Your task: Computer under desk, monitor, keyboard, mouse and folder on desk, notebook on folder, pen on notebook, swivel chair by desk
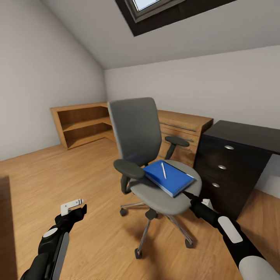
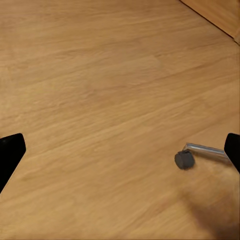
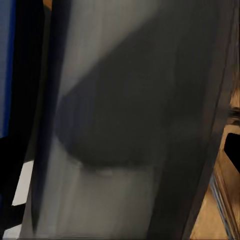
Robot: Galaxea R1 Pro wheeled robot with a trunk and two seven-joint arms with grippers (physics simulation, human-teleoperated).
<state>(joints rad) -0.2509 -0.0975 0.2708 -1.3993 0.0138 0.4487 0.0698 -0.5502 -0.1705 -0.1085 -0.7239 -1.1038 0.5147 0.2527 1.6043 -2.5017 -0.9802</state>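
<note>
The grey swivel chair (image 1: 136, 132) stands mid-room on the wood floor, left of the black desk (image 1: 249, 136). The blue folder (image 1: 168, 178) lies on its seat, with the pale pen (image 1: 163, 170) on top. My right gripper (image 1: 189, 195) is at the seat's front right rim, just off the folder's near corner. Its wrist view has the grey seat (image 3: 125, 125) between spread fingers (image 3: 232, 150), so it is open. My left gripper (image 1: 76, 208) hangs open over bare floor, left of the chair. The notebook, computer, monitor, keyboard and mouse are out of view.
The desk's three-drawer unit (image 1: 221, 167) stands close to the chair's right side. Light-wood shelves (image 1: 81, 122) and a drawer chest (image 1: 182, 128) line the far wall. A chair caster (image 2: 183, 159) and spoke (image 2: 207, 150) lie near my left gripper. Open floor spreads to the left.
</note>
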